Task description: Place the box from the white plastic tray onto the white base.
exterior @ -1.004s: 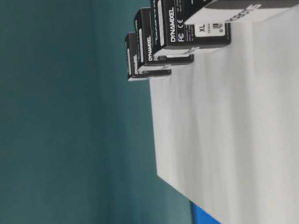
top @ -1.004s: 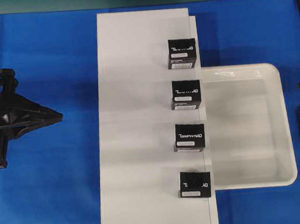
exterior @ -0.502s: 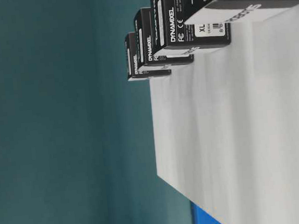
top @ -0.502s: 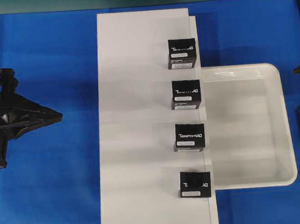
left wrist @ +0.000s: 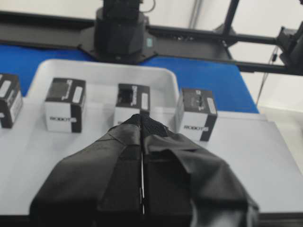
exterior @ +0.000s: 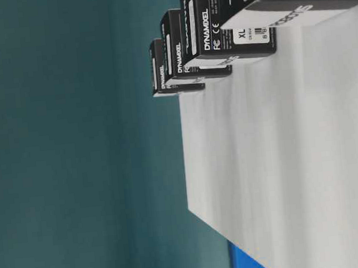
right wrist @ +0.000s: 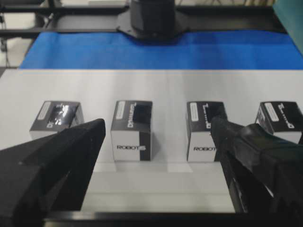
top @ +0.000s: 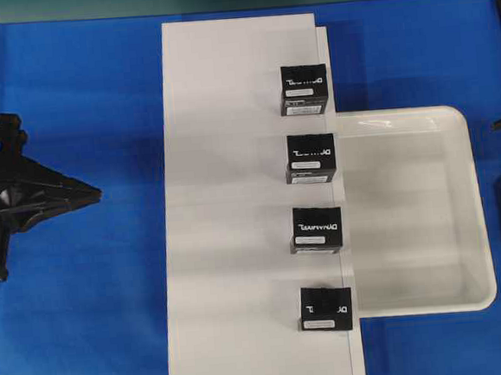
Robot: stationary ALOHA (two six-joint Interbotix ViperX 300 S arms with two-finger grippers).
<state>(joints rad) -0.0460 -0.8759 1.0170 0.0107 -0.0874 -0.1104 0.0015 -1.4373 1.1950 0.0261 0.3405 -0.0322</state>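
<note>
The box sat on the white base, nearest that board's near end along its tray-side edge, in a row with three like boxes; the white plastic tray lay against the same edge, holding nothing; left gripper hovered over the blue table, jaws pressed together; right gripper had jaws spread wide, gripping nothing.
</note>
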